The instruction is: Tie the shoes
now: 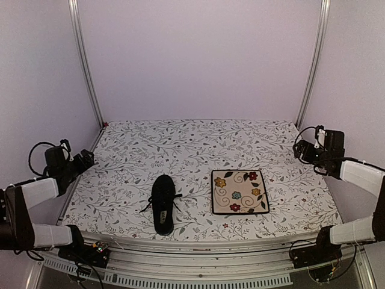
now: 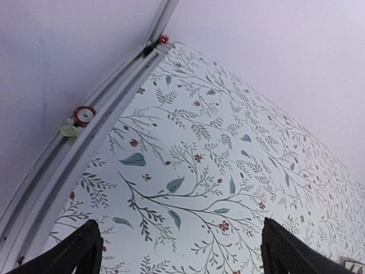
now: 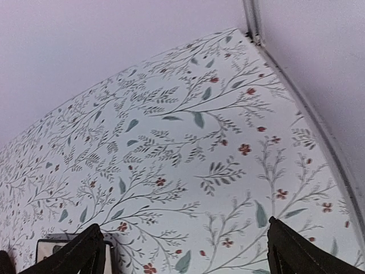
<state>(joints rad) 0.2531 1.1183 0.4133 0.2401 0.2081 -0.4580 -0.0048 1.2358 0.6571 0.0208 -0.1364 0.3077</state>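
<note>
Shoe (image 1: 163, 203) near-centre on bench (image 1: 150, 144), laces splayed. Left pincer (image 2: 179, 251) and right pincer (image 3: 185, 251) apart, empty, at the side edges. Risk: thin laces slip; the unpinned shoe drags when pulled.

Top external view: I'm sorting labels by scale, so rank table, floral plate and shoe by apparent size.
1. table, by far
2. floral plate
3. shoe: about as long as the plate, but much narrower
</note>
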